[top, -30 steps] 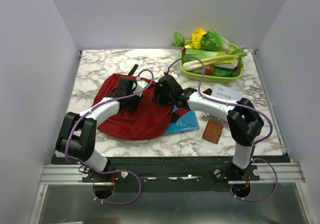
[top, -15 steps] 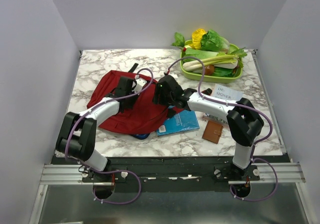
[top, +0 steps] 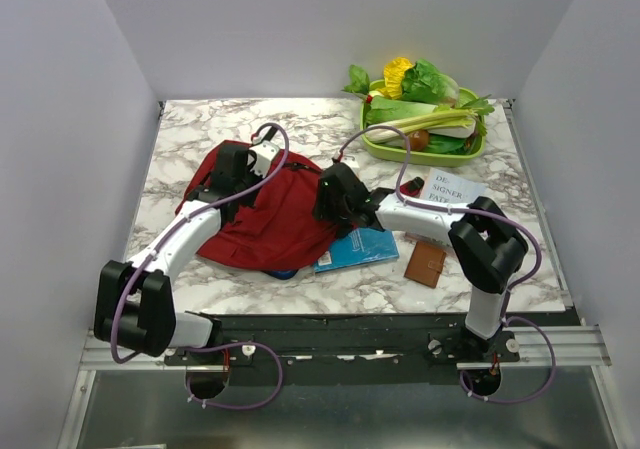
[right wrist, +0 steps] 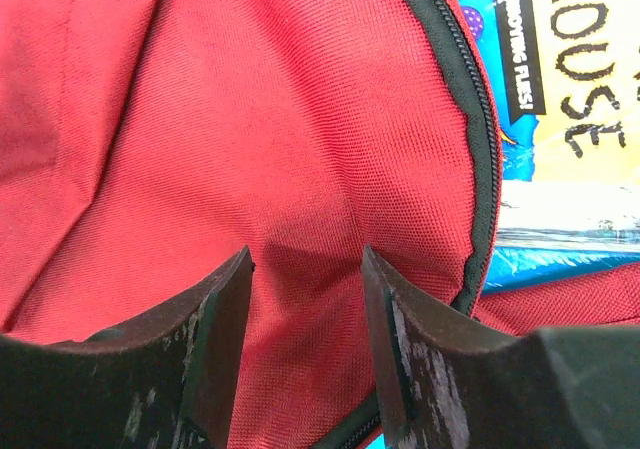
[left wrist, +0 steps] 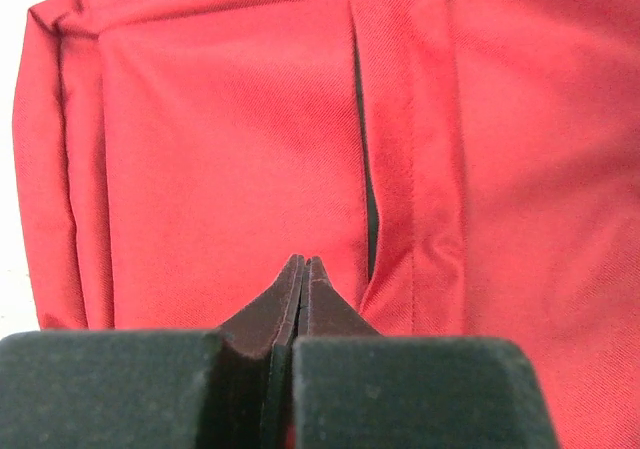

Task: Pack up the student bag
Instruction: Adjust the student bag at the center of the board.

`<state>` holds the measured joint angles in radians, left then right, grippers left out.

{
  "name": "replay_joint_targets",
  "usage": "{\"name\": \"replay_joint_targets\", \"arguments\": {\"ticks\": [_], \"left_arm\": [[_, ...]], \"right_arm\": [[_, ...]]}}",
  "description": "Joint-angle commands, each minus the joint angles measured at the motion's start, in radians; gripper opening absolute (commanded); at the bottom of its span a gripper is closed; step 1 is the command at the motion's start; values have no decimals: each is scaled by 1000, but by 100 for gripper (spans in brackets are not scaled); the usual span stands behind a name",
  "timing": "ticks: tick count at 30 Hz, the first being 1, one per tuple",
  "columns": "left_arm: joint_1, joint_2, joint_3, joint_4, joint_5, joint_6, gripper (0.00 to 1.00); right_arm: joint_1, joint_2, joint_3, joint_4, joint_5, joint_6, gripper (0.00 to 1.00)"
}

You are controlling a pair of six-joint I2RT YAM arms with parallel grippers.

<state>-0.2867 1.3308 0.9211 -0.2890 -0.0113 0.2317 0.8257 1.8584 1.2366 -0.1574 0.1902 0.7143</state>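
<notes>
Two claws at one student bag [top: 265, 224], left of bench [top: 300, 119] centre: left gripper [left wrist: 303, 264] clenched over red cloth; right gripper [right wrist: 305, 254] released, jaws apart beside the zip [right wrist: 470, 89]. Step, likely: opening the mouth. Next: pinch flap, lift, admit blue book [top: 362, 249].

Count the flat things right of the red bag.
3: a blue book at the bag's right edge, a white booklet behind it, a brown item in front of that. Others may hide under the bag.
</notes>
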Motion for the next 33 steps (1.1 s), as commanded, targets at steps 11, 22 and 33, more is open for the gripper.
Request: {"name": "replay_joint_targets", "arguments": {"ticks": [11,22,33], "left_arm": [[104,228,79,-84,189,14,12],[106,87,-97,-136,632,72,13],[107,42,-116,-56,663,-46,16]], "right_arm": [[-40,-105,-114,-65,106,-50,57],[-17,83,282,-234,14,-47,70],[10,170,423,-346,-15,-9,70]]}}
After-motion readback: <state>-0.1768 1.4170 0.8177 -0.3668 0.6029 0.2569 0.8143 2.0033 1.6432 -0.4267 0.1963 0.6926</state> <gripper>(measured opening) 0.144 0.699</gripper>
